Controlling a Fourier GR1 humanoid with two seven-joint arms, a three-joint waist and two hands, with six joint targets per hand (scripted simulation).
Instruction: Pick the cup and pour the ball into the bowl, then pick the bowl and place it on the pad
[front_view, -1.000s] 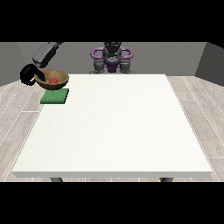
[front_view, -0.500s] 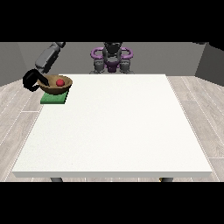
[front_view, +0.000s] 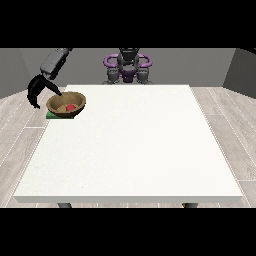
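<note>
While bowl (front_view: 66, 104) sits mouth-up on pad (front_view: 50, 115) | ball (front_view: 70, 107) inside | view-left hand (front_view: 38, 88) fingers spread, empty

The white table (front_view: 130, 150) bears a green pad (front_view: 52, 115) at its far corner.

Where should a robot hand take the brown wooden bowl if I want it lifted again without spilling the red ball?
Probably by the rim of the brown wooden bowl, coming from above at the view's left side. It sits open side up on the green pad, red ball inside, so keep it level.
</note>
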